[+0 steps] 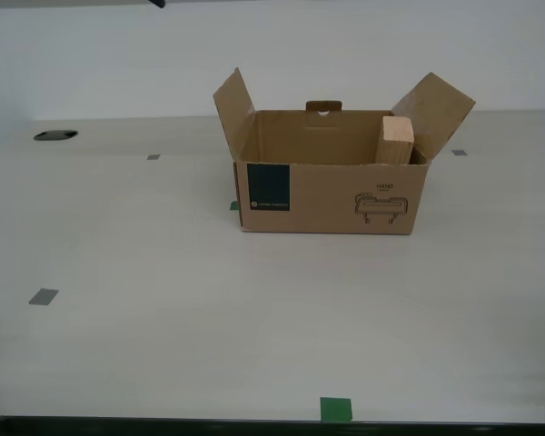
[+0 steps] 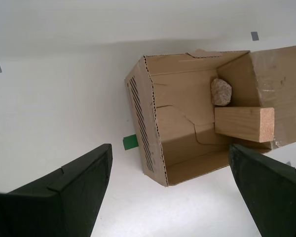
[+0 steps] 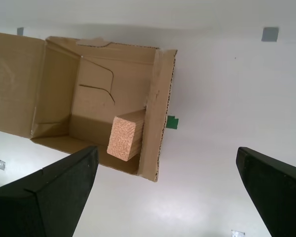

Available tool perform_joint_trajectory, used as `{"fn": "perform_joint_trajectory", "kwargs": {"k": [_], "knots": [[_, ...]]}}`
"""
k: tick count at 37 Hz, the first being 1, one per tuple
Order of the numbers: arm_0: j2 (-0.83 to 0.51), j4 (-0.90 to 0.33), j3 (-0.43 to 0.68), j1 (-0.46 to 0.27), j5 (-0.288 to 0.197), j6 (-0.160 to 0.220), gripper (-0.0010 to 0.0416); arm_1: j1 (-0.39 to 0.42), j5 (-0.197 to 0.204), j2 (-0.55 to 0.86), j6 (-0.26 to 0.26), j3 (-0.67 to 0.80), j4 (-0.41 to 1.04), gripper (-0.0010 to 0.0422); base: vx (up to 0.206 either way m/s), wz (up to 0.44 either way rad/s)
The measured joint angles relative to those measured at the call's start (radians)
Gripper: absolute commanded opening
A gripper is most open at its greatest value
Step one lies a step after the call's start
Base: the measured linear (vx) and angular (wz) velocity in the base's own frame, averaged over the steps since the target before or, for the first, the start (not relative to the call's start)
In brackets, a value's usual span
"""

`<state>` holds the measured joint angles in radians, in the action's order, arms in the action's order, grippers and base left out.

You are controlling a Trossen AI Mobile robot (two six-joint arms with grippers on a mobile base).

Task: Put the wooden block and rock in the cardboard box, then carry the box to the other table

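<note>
The cardboard box [image 1: 331, 186] sits open-flapped on the off-white table [image 1: 163, 345]; inside it, the wooden block [image 2: 244, 123] leans against one end wall, with the rock [image 2: 221, 92] touching the block. My first gripper [image 3: 170, 197] and my second gripper [image 2: 172, 192] hang above the box, fingers spread wide, holding nothing; a green tape mark [image 2: 130, 142] lies just beside the box's base.

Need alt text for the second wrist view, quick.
Open brown cardboard box seen from above, holding a pale rectangular wooden block and a small speckled pinkish rock beside it. My second claw hangs open above the white table.
</note>
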<state>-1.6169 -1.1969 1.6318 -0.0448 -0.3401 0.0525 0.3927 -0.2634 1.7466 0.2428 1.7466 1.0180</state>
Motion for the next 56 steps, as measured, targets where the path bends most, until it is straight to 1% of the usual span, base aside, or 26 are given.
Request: {"fn": "perform_joint_trajectory", "kwargs": {"k": [5, 14, 16, 17, 19, 21, 23, 26, 32, 35, 39, 42, 45, 56], "knots": [[-0.047, 0.016, -0.005, 0.0, 0.0, -0.001, 0.039, 0.0, 0.0, 0.0, 0.017, -0.043, -0.043, 0.032, 0.0, 0.0], [-0.127, 0.026, -0.01, 0.0, 0.0, -0.005, 0.039, 0.0, 0.0, 0.013, 0.018, -0.074, -0.075, 0.032, 0.0, 0.0], [-0.142, 0.039, -0.011, 0.0, -0.011, -0.005, 0.0389, 0.0, -0.001, 0.026, 0.018, -0.075, -0.078, 0.032, 0.0, 0.0], [-0.148, 0.045, -0.011, 0.0, -0.026, -0.005, 0.0389, 0.0, -0.002, 0.033, 0.018, -0.075, -0.077, 0.032, 0.0, 0.0], [-0.163, 0.049, -0.01, 0.0, -0.056, -0.005, 0.039, 0.001, -0.016, 0.047, 0.018, -0.071, -0.076, 0.032, 0.0, 0.0], [-0.177, 0.053, -0.01, 0.0, -0.076, -0.005, 0.0389, 0.001, -0.024, 0.062, 0.018, -0.074, -0.077, 0.032, 0.0, 0.0], [-0.192, 0.058, -0.011, 0.0, -0.078, -0.005, 0.039, 0.001, -0.035, 0.075, 0.018, -0.074, -0.082, 0.032, 0.0, 0.0], [-0.211, 0.07, -0.011, 0.0, -0.08, -0.005, 0.0389, 0.002, -0.039, 0.093, 0.018, -0.074, -0.085, 0.032, 0.0, 0.0], [-0.249, 0.082, -0.01, 0.0, -0.083, -0.006, 0.039, 0.002, -0.087, 0.126, 0.018, -0.073, -0.093, 0.032, 0.0, 0.0], [-0.267, 0.091, -0.01, -0.001, -0.084, -0.005, 0.0389, 0.003, -0.094, 0.137, 0.018, -0.073, -0.105, 0.032, 0.0, 0.0], [-0.289, 0.103, -0.011, -0.002, -0.092, -0.006, 0.0389, 0.004, -0.094, 0.147, 0.018, -0.072, -0.119, 0.032, 0.0, 0.0], [-0.306, 0.114, -0.009, -0.002, -0.122, -0.005, 0.0389, 0.005, -0.094, 0.148, 0.018, -0.076, -0.137, 0.032, 0.0, 0.0], [-0.327, 0.123, -0.01, -0.003, -0.135, -0.005, 0.039, 0.005, -0.094, 0.148, 0.018, -0.077, -0.172, 0.032, 0.0, 0.0], [-0.391, 0.151, -0.01, -0.015, -0.135, -0.005, 0.0389, 0.007, -0.094, 0.161, 0.018, -0.073, -0.185, 0.032, 0.0, 0.0]]}}
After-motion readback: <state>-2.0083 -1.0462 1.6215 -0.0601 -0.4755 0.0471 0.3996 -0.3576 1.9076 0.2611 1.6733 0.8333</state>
